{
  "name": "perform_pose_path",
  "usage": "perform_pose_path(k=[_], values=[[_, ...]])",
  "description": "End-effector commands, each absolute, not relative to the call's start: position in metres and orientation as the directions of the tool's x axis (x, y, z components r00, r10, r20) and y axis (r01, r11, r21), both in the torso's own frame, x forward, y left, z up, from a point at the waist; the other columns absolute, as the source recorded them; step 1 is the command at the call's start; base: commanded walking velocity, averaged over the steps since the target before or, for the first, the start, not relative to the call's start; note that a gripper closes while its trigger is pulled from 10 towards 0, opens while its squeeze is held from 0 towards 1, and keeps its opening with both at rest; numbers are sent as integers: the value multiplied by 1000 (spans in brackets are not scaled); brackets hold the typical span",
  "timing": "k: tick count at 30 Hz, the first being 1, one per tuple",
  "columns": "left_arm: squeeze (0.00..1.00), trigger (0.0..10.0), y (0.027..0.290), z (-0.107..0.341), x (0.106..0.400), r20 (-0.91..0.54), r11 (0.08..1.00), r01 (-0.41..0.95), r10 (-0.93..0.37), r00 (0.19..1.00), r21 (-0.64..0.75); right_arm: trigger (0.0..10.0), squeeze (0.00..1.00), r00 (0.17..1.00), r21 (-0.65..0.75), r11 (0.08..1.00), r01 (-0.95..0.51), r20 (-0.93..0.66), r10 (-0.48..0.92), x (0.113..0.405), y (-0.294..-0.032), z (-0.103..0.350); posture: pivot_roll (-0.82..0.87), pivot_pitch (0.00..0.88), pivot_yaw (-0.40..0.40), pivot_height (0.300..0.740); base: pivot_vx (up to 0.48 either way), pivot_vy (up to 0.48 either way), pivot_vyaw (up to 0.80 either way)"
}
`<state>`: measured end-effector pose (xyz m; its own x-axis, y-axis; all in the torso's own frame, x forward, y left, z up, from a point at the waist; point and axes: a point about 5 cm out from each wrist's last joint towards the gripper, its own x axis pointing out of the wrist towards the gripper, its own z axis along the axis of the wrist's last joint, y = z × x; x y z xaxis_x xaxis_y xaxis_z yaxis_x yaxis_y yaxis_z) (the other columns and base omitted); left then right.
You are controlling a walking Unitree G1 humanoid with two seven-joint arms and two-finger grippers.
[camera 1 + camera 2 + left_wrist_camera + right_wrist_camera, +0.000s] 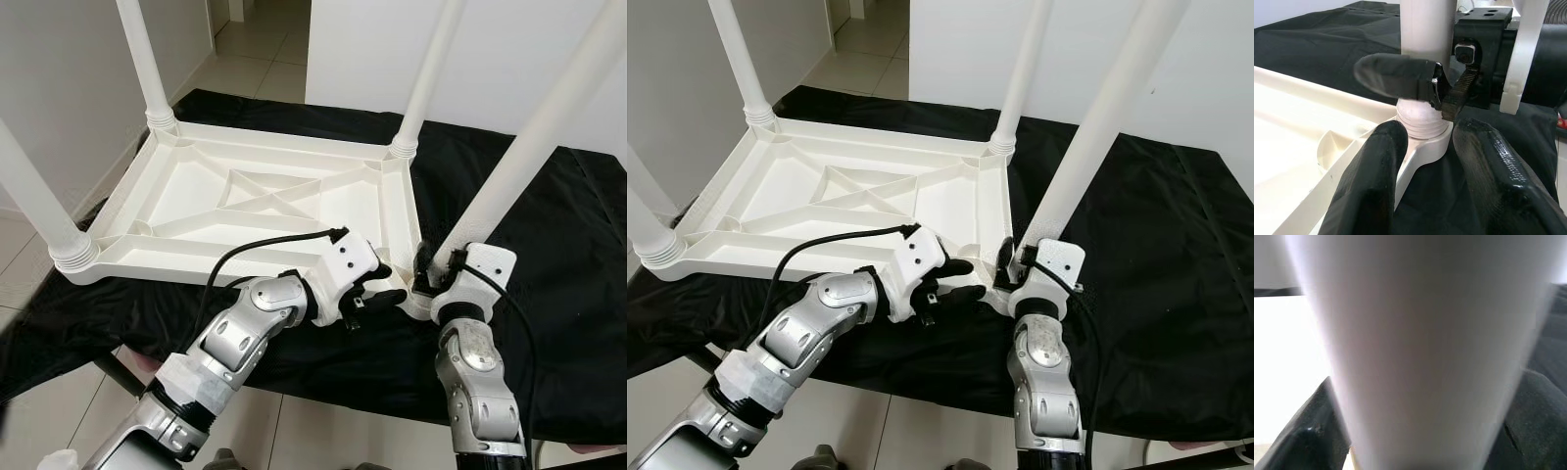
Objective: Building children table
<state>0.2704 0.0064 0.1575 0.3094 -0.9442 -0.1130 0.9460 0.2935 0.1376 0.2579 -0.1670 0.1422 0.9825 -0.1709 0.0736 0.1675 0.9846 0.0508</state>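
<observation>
Overhead, the head cameras are showing a white plastic tabletop point(265, 201) lying upside down on a black cloth point(549, 284), its four white legs standing up from the corners. The near right leg point(534, 137) is rising from the corner socket just in front of the robot, and the right gripper point(428, 266) is sitting at its base, fingers closed around it. The left gripper point(377, 289) is hovering just beside that same corner, its fingers spread apart and holding nothing.

Closer in, the left wrist view is giving what the head views cannot: the ribbed collar point(1421, 117) at the foot of the leg is sitting in the corner socket, and one black finger point(1396, 76) of the right gripper is pressing across the leg just above it. The right wrist view is blurring into the pale leg point(1425, 342) very close to the lens, with dark finger pads at either side of it.

Along the near edge, the tabletop's rim is lying close to the cloth's front edge, near the robot. Tiled floor point(265, 59) is running away past the far legs through a doorway, and a white wall is standing behind the cloth on the right.
</observation>
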Motion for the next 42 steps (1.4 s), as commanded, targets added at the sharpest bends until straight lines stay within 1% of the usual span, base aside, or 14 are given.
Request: perform_pose_path(k=[1,4,8,10,13,17,26,27,29,30,35,39,40,42], values=[[0,10000,4,156,265,-123,240,960,-958,258,147,10000,0,992,53,994,97,81,-101,258,-169,143,45,0,-50,740,0,0,0],[0,10000,4,156,263,-124,234,961,-960,253,148,10000,0,996,-10,999,-41,82,42,258,-174,140,44,0,-50,740,0,0,0],[0,10000,4,156,263,-126,231,962,-960,250,148,10000,0,993,-28,996,-90,73,92,257,-177,138,44,0,-47,740,0,0,0],[0,10000,5,154,260,-132,220,965,-962,239,142,10000,0,972,-76,971,-226,47,230,257,-185,135,45,0,-46,740,0,0,0],[0,10000,5,154,260,-132,220,965,-962,239,142,10000,0,972,-76,971,-226,47,230,257,-185,135,45,0,-46,740,0,0,0],[0,10000,6,153,258,-140,206,969,-964,224,135,10000,0,910,-139,901,-411,-9,414,259,-197,134,47,0,-45,740,0,0,0],[0,10000,5,153,257,-140,201,970,-965,220,134,10000,0,849,-186,828,-528,-85,522,265,-207,129,56,0,-50,740,0,0,0],[0,10000,6,153,258,-143,203,970,-964,222,134,5373,0,827,-178,808,-562,-114,550,268,-210,124,62,0,-53,740,0,0,0],[0,10000,6,153,258,-145,205,969,-964,224,135,5098,0,821,-172,802,-572,-123,558,269,-211,123,64,0,-54,740,0,0,0],[0,10000,6,153,258,-147,206,969,-963,225,135,3882,0,817,-173,799,-576,-126,562,270,-212,122,64,0,-54,740,0,0,0],[0,10000,7,152,257,-149,207,969,-963,226,135,3765,0,811,-167,793,-585,-128,571,270,-213,121,65,0,-55,740,0,0,0],[0,10000,8,150,256,-154,206,969,-962,226,136,2980,0,806,-163,789,-592,-129,578,270,-214,120,63,0,-53,740,0,0,0],[0,10000,8,150,256,-156,205,969,-962,225,136,0,0,805,-162,789,-593,-126,579,270,-215,120,62,0,-53,740,0,0,0],[0,10000,9,149,256,-159,203,969,-961,224,139,0,0,803,-159,787,-596,-123,583,271,-217,119,61,0,-53,740,0,0,0]])
